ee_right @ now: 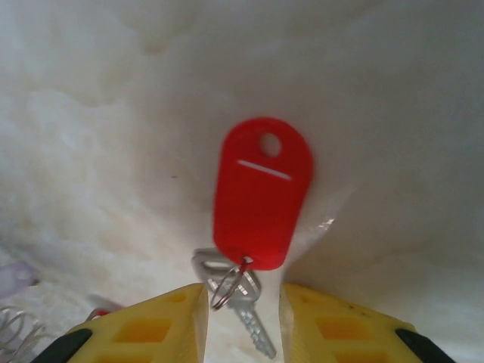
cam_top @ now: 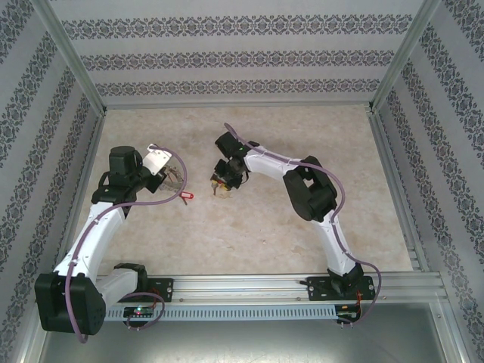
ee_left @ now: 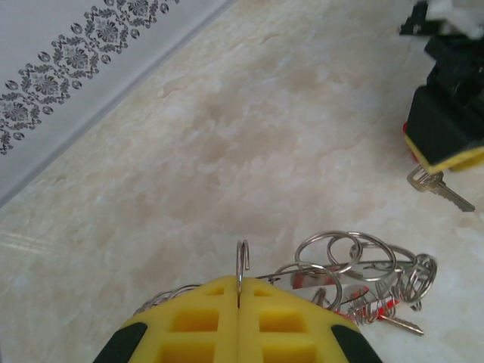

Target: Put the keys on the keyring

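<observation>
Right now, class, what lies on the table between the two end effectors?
A red-headed key lies between the left end effector and right end effector, seen in the top external view.

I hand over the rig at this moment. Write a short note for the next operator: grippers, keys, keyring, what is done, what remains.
The left gripper is shut on a wire loop of the keyring, high over the table.
The right gripper is open, with one finger on each side of a loose key with a red tag; the key is not gripped.
The red-headed keys sit among the rings; I cannot tell whether they are threaded.
Left to do: grasp the loose key and thread it on.
</observation>
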